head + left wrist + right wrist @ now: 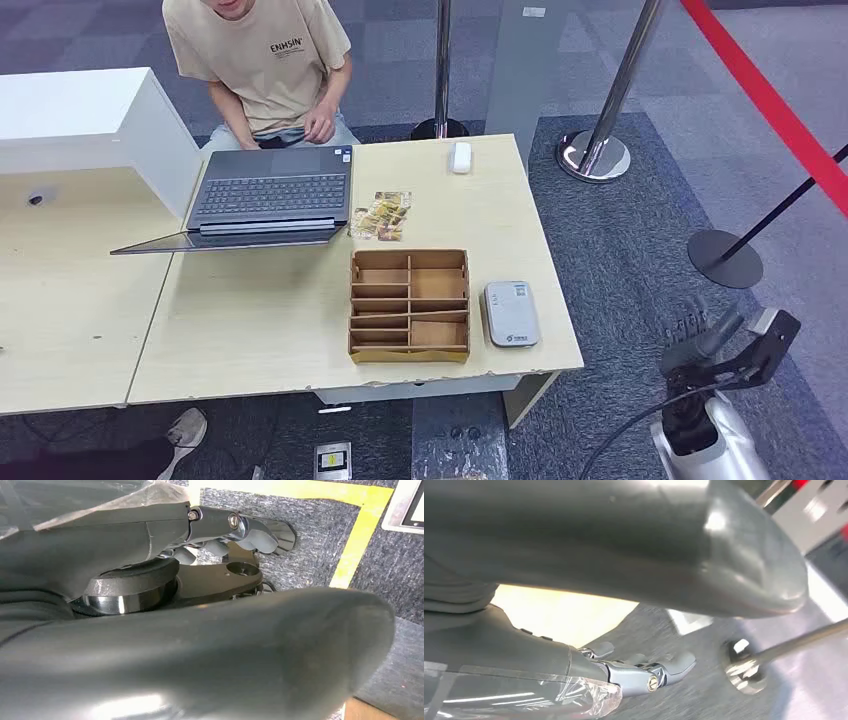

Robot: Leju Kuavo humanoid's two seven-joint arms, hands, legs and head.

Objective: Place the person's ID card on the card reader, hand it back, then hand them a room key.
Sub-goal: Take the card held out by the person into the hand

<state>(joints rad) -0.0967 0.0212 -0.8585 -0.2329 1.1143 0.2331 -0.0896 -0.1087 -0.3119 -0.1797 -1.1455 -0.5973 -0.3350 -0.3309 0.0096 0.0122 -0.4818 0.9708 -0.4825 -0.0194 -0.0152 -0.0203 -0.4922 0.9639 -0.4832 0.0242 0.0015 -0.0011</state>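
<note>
A grey-white card reader (511, 313) lies flat near the table's front right corner. Beside it stands a wooden divider box (409, 304). A small stack of gold patterned cards (381, 215) rests just behind the box, next to the laptop. A person in a beige T-shirt (262, 55) sits at the far side, hands close together above the laptop. My right hand (700, 335) hovers over the carpet off the table's right edge, fingers (664, 666) stretched out and holding nothing. My left hand (235, 530) hangs low over grey carpet with yellow tape, also holding nothing.
An open laptop (262, 200) lies flat on the table (250, 330), with a white mouse (460, 157) at the far edge. A white counter (90, 110) stands at the left. Chrome stanchion posts (596, 150) and a red belt (770, 105) lie to the right.
</note>
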